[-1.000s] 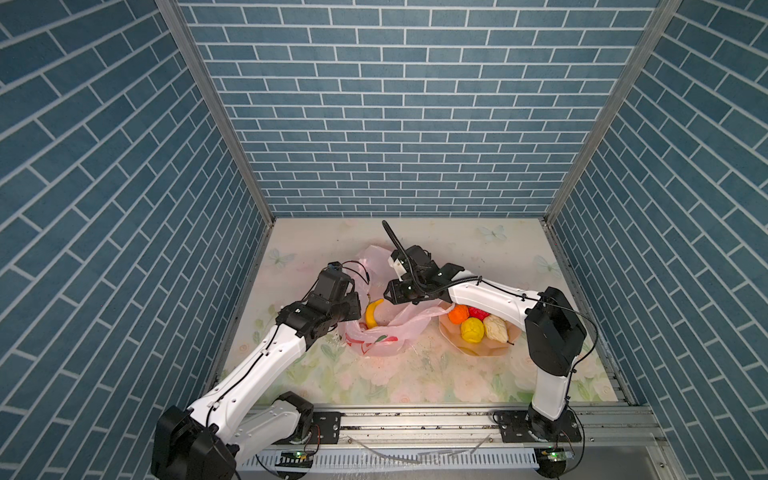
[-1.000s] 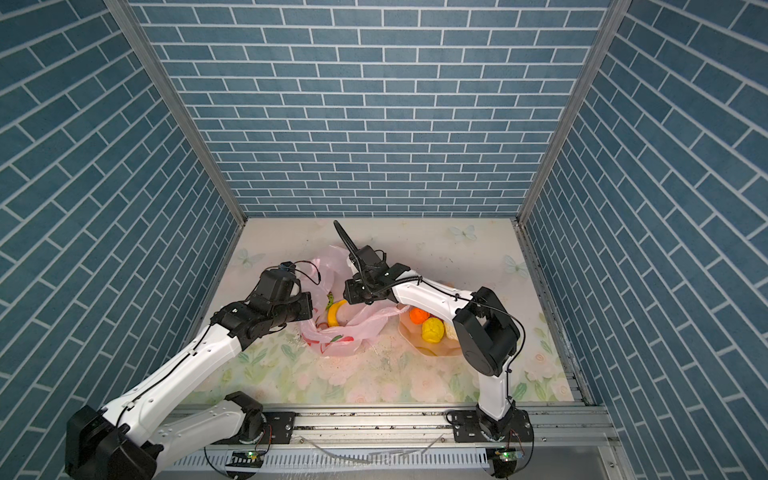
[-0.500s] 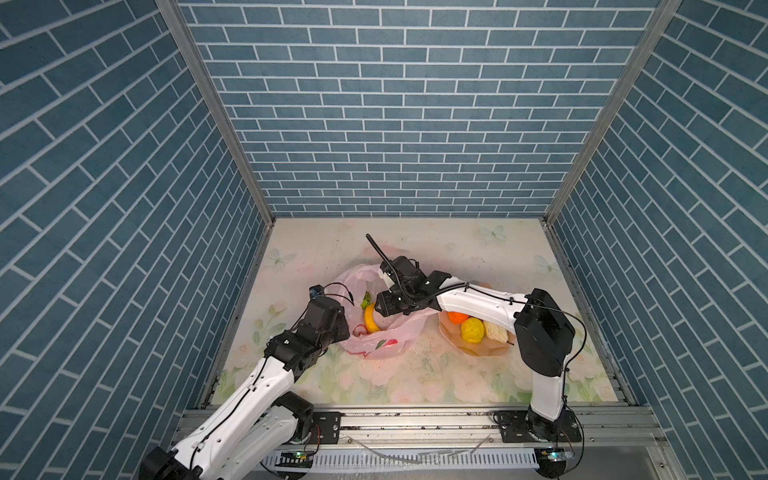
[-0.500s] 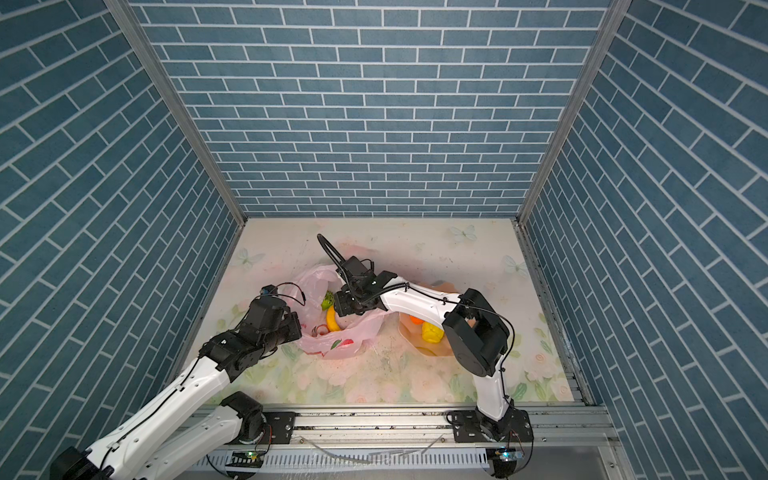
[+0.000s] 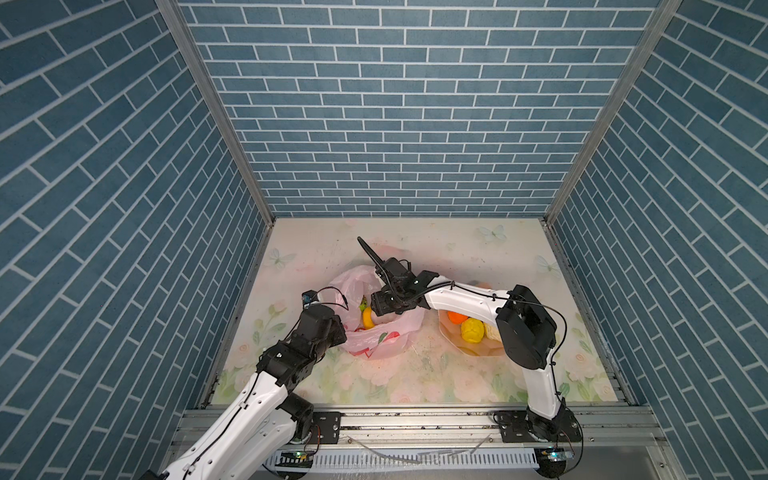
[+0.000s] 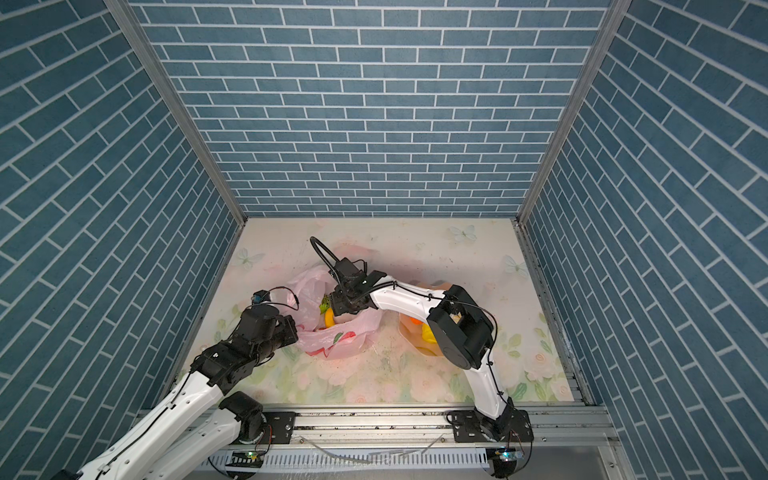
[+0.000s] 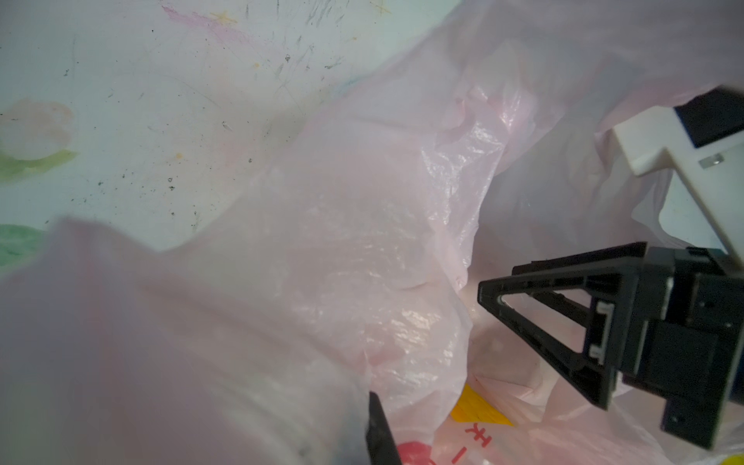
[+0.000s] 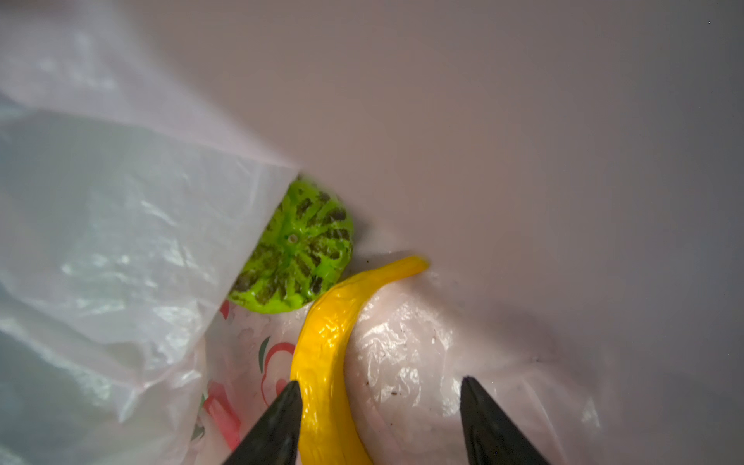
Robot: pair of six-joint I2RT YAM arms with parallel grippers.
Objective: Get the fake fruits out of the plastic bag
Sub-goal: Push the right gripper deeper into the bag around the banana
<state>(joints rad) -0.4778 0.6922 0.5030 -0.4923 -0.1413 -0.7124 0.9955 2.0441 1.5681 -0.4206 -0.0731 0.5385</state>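
Note:
The plastic bag (image 5: 384,336) (image 6: 336,338) lies crumpled left of centre, pale pink with red prints, its mouth turned up. My left gripper (image 5: 337,329) (image 6: 292,330) is shut on the bag's near-left edge; in the left wrist view the film (image 7: 342,249) covers all but one fingertip (image 7: 378,430). My right gripper (image 8: 380,396) is open inside the bag, its tips either side of a yellow banana (image 8: 326,354) (image 5: 368,320). A green ball (image 8: 298,249) (image 6: 323,306) lies just beyond, half under the film. Both right fingers show in the left wrist view.
A peach-pink bowl (image 5: 478,354) (image 6: 417,350) stands right of the bag, partly under the right arm. It holds an orange ball (image 5: 457,318), a yellow bumpy one (image 5: 472,331) and a cream one (image 5: 492,332). Blue brick walls enclose the floral mat.
The left arm has drawn back toward the front left with the bag edge. The right gripper has dropped further into the bag and spread its jaws wider.

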